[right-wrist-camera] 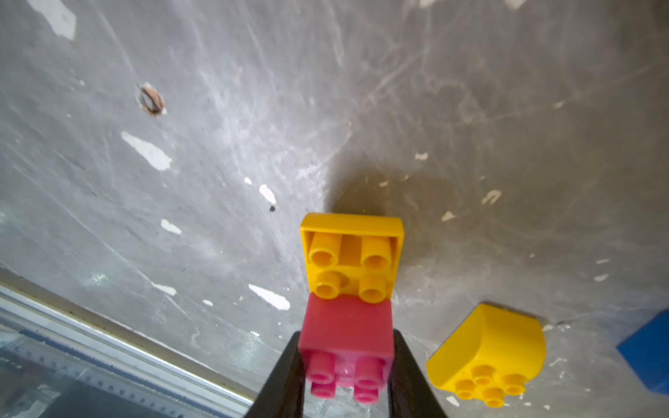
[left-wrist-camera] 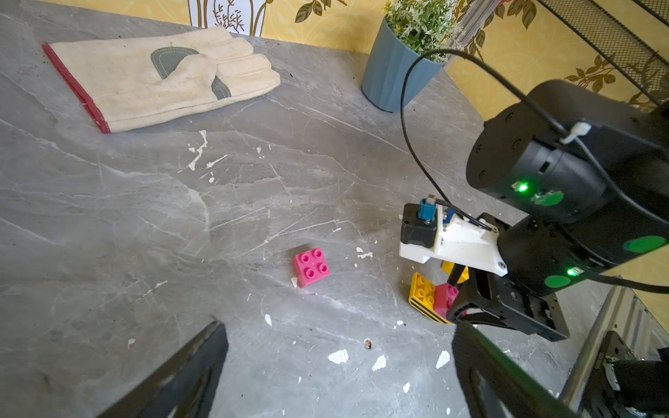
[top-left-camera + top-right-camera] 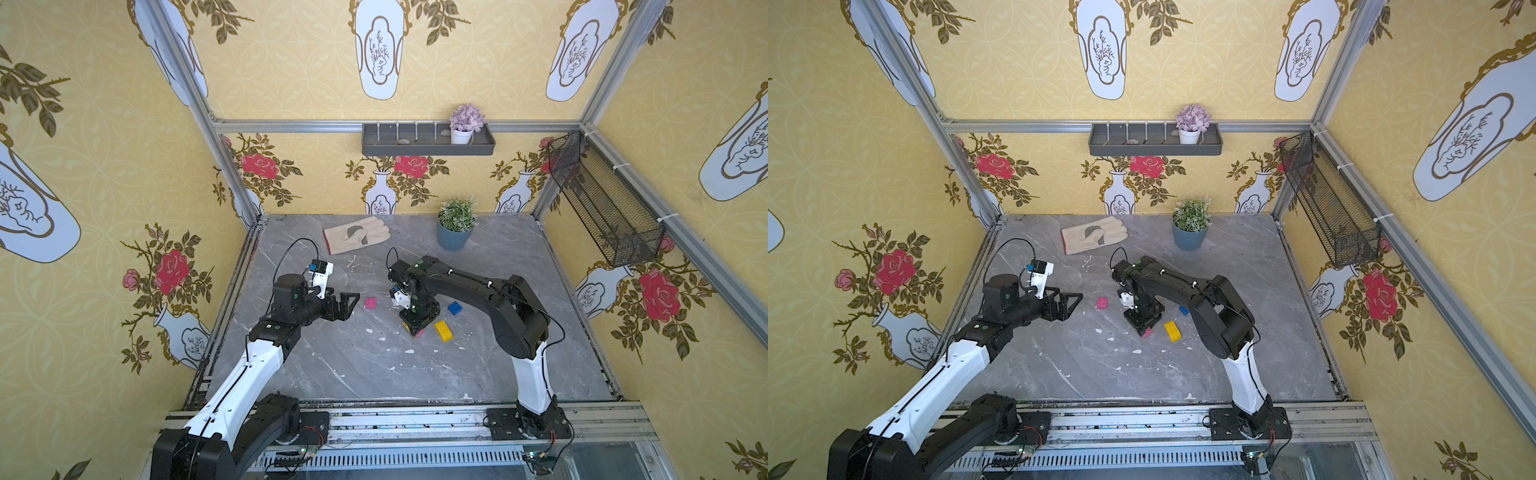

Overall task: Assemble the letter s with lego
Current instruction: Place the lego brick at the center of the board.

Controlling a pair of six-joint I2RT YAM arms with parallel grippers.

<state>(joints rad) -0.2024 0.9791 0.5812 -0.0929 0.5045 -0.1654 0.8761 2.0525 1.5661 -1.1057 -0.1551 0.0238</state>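
I can read no word, number or brand name in any view. The studs on the yellow brick [image 1: 352,260] and on the pink brick [image 1: 345,336] joined to it are bare as far as I can make out. The only marks are plain green dots [image 2: 644,244] on my right arm [image 2: 579,173], close to its wrist camera [image 2: 420,228], and they carry no letters.
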